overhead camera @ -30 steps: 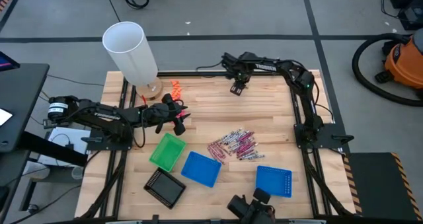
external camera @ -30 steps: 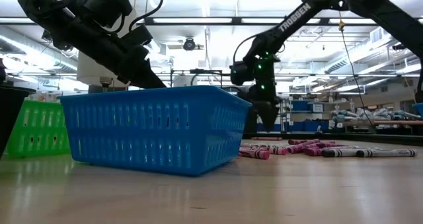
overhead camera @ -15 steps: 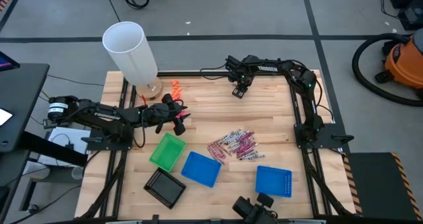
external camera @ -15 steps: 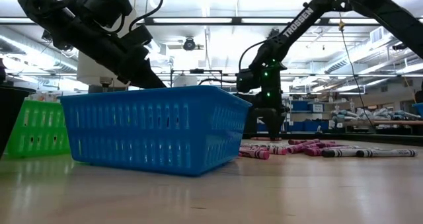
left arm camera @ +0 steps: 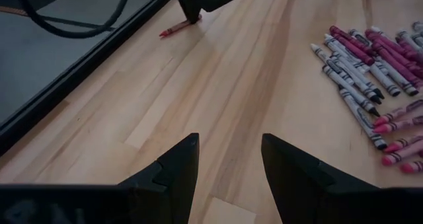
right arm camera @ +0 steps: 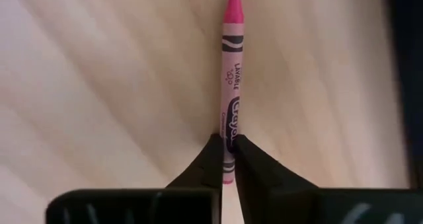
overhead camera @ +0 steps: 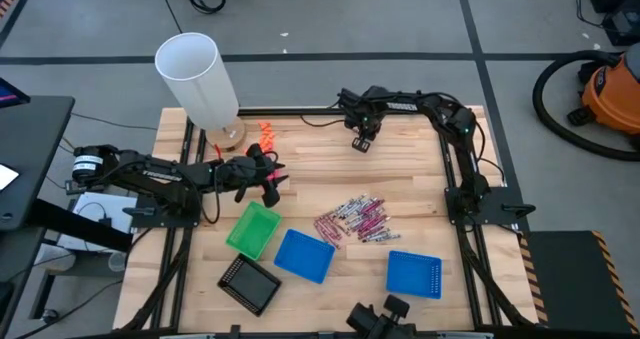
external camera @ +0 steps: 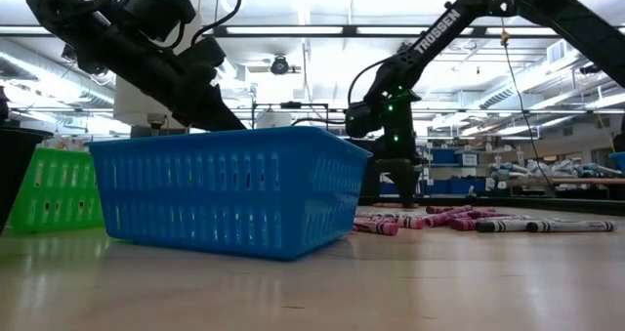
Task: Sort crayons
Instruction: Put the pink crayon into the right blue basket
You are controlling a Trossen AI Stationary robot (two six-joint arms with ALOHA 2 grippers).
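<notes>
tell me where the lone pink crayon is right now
In the high view the lone pink crayon lies at the table's far edge, pinched in the right hand, well apart from the crayon pile.

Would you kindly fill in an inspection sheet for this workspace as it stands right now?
Surface: pale wooden table, mostly bare.
Job's things: heap of pink, maroon and grey crayons; single pink crayon apart, near the far edge.
Clutter: green tray, two blue trays, black tray, white cylinder, orange bits.
Grippers: right tool shut on the single pink crayon; left tool open, empty.
Cables: black loops along the arms.
Surroundings: orange vacuum on the floor.
</notes>
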